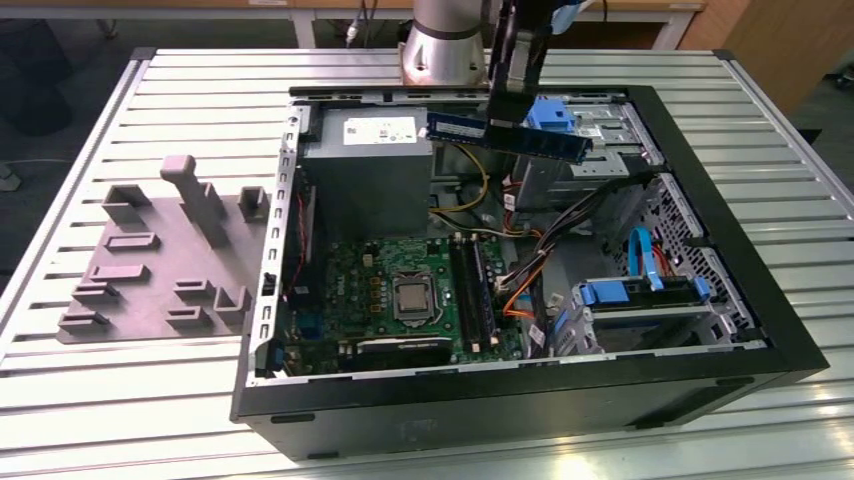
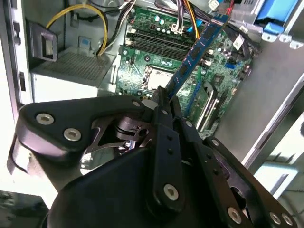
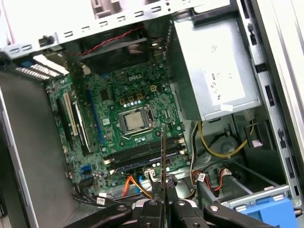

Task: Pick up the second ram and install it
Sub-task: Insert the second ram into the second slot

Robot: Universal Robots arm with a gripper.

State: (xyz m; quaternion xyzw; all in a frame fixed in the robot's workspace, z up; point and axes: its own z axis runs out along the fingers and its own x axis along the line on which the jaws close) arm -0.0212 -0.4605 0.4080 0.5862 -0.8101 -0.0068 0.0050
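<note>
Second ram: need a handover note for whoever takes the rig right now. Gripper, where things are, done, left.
Gripper: jaws shut on the second ram.
Where: the stick hangs in the air above the open computer case, over its far end in the exterior view. The motherboard lies on the case floor below, with its memory slots beside the processor socket.
Done: stick is picked up and clear of everything.
Left: it is not in a slot yet and touches neither slots nor board.
</note>
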